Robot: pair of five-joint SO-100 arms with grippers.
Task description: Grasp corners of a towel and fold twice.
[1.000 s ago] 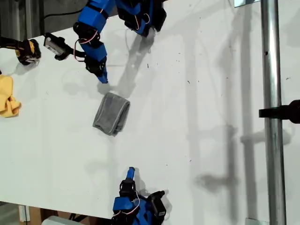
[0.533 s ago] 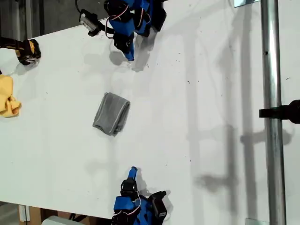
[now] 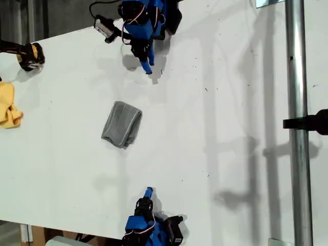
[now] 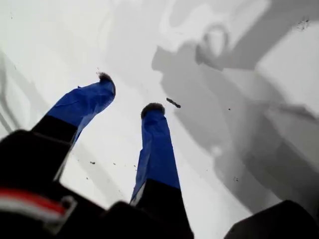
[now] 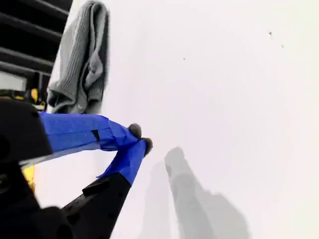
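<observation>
The towel (image 3: pixel 122 124), grey and folded into a small thick rectangle, lies on the white table (image 3: pixel 215 128), which serves as the landmark here. It sits well apart from both arms, roughly midway between them. My first gripper (image 4: pixel 127 97) hovers over bare tabletop with its blue-taped fingers spread and empty. My second gripper (image 5: pixel 139 139) has its fingertips pressed together on nothing; the towel (image 5: pixel 79 59) lies beyond them. Which arm is which in the exterior view is hard to judge. A yellow cloth (image 3: pixel 8 107) rests at the table's edge, far from the towel. No readable writing shows.
</observation>
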